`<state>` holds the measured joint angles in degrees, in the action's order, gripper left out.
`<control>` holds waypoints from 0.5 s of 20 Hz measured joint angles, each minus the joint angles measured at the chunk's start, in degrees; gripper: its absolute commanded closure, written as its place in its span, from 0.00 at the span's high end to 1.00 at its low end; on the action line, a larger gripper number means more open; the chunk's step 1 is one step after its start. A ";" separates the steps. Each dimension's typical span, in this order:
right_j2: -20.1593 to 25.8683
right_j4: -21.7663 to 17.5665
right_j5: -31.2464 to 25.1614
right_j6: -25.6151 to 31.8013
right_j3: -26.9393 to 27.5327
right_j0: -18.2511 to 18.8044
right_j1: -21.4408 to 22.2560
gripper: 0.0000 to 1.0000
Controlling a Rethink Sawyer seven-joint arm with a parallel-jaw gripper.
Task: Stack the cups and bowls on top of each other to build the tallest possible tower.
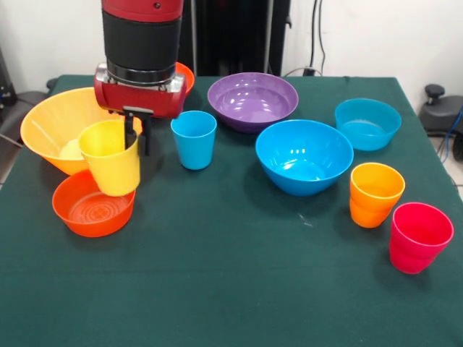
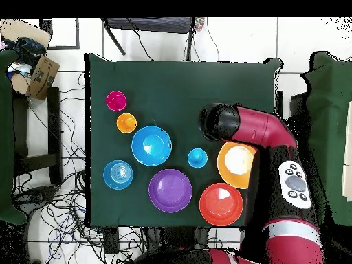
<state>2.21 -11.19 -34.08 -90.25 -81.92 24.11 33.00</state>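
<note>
Four glossy plastic cups show: yellow [image 1: 112, 156], blue [image 1: 194, 139], orange [image 1: 375, 194] and pinkish red [image 1: 419, 236]. Bowls number six: light orange [image 1: 51, 126], two red-orange [image 1: 92, 210] [image 1: 186, 74], purple [image 1: 252, 100], large blue [image 1: 304, 156], teal-blue [image 1: 367, 123].

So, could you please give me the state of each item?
gripper: shut on yellow cup
yellow cup: held, tilted
small red-orange bowl: upright, beneath it
blue cup: upright
orange cup: upright
pink-red cup: upright
purple bowl: upright
large blue bowl: upright
teal bowl: upright
light orange bowl: upright
medium red-orange bowl: mostly hidden
</note>
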 measured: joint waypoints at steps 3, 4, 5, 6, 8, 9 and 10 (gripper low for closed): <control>-0.68 -0.45 0.00 0.00 0.00 0.05 0.22 0.00; -0.91 -0.61 0.00 0.00 0.00 0.08 0.24 0.00; -1.11 -0.65 0.00 0.00 0.00 0.18 0.22 0.00; -1.20 -0.65 0.00 0.00 0.00 0.25 0.21 0.00; -1.39 -0.67 0.00 0.00 0.00 0.36 0.15 0.00; -1.50 -0.65 0.00 0.00 0.00 0.37 0.10 0.00; -1.58 -0.67 0.00 0.00 0.00 0.37 0.06 0.00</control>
<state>0.64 -11.86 -34.08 -90.25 -81.92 24.48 33.06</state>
